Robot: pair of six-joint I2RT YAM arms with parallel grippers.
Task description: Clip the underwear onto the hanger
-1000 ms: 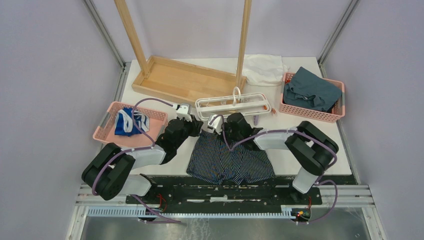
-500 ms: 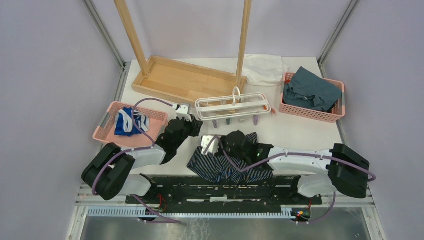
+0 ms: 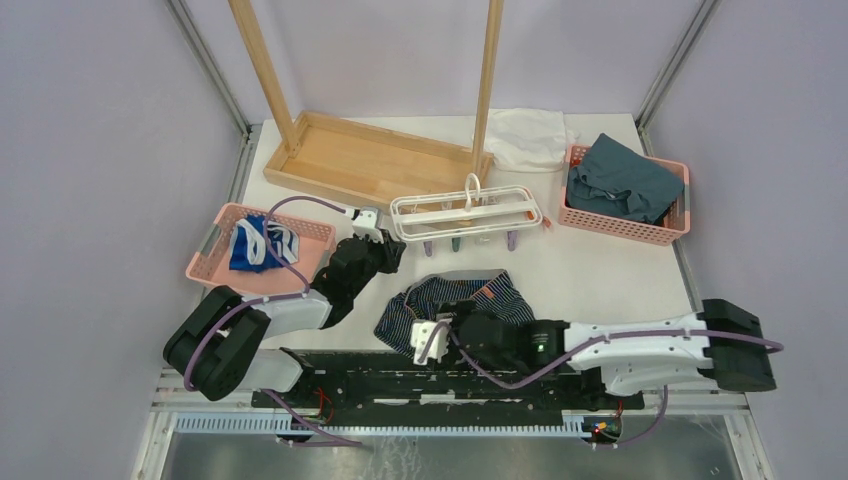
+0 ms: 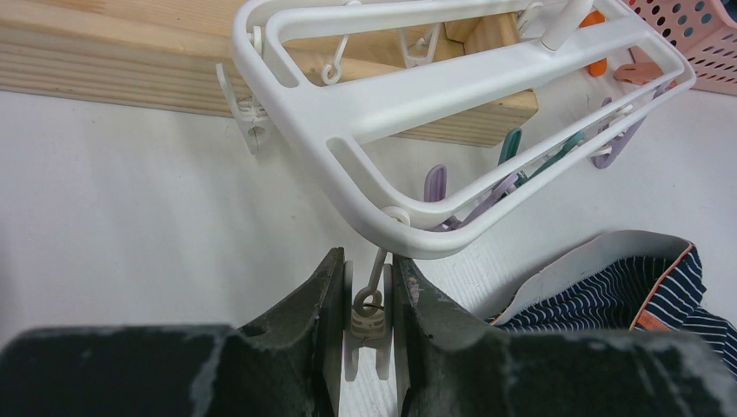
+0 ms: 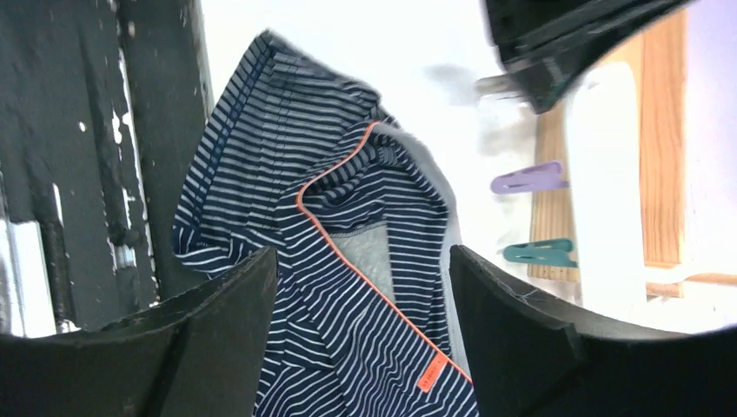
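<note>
The white bench [image 3: 600, 270] carries a tall wooden rack [image 3: 370, 160] at the back. Just in front of the rack the hanger [image 3: 466, 212] hangs level above the bench, its clips dangling beneath it. The underwear [image 3: 470, 295] sits in a rumpled heap on the near part of the bench, close to the hanger but apart from it, with its waistband turned up on the side facing the frame. The left gripper [image 4: 368, 287] has its jaws closed narrowly on a white clip [image 4: 368, 317] that hangs by a wire link from the hanger's near corner. The pictures do not show whether that clip's mouth is pressed open. The right gripper [image 5: 361, 261] hovers over the heap with its jaws spread wide and nothing in them. The step in hand looks like taking hold of the garment to bring it to the held clip. To do it well, the right jaws should come down on the orange-trimmed waistband edge [image 5: 335, 228] rather than the bunched legs, so that a firm, thin edge goes into the clip while the left keeps it steady. In the right wrist view the striped cloth fills the gap below the jaws, with the small orange label [image 5: 432, 375] toward the lower right. In the left wrist view the cloth lies off to the right of the jaws, not touching the clip.
</note>
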